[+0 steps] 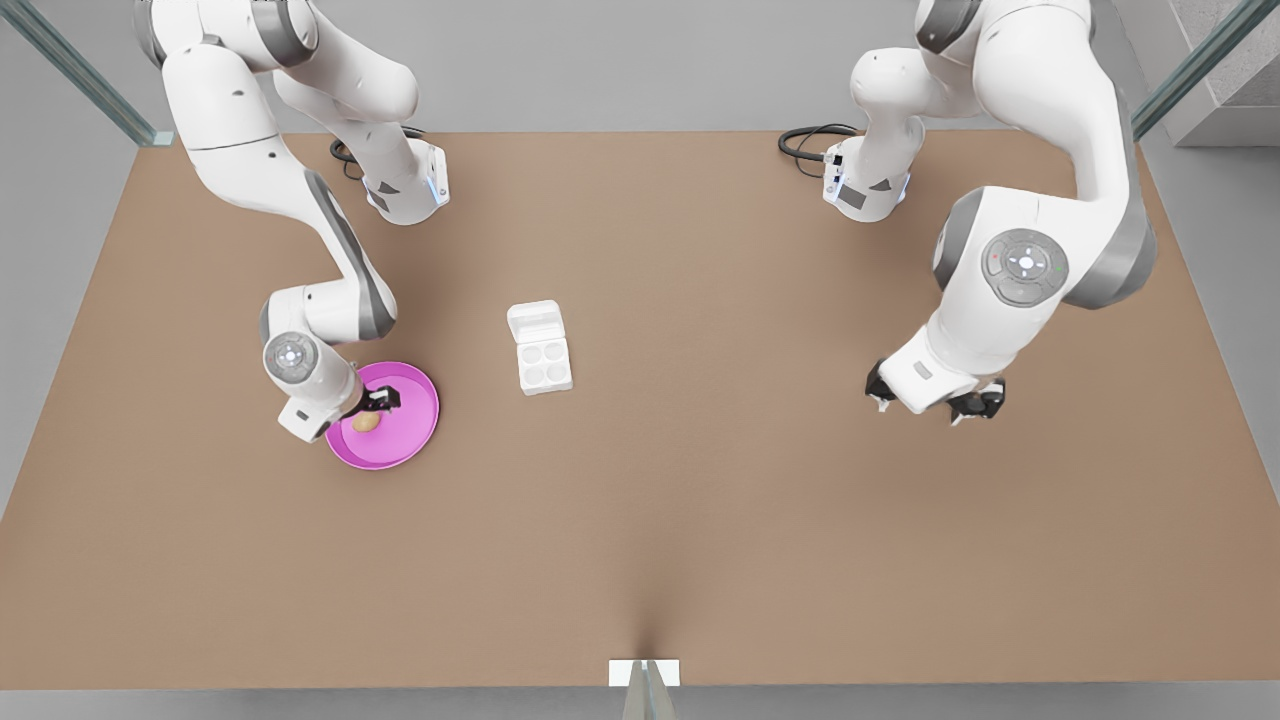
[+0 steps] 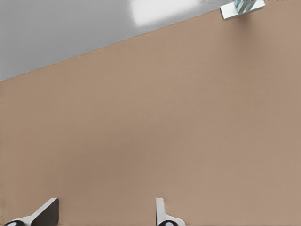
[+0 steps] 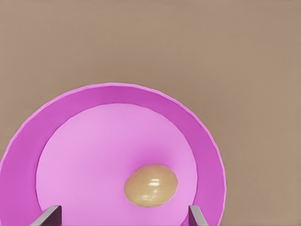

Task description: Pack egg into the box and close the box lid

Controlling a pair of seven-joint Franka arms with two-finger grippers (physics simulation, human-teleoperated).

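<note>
The egg [image 3: 151, 185] looks smooth and glossy, with soft highlights. The pink plate [image 3: 188, 127] reads as smooth, satiny plastic. The brown desk [image 1: 700, 500] is matt and even. The box [image 1: 540, 347] looks matt white.

White glossy arms, grey joints, black cables

Open table [image 1: 700, 500] surrounds the box [image 1: 541, 348]
</note>
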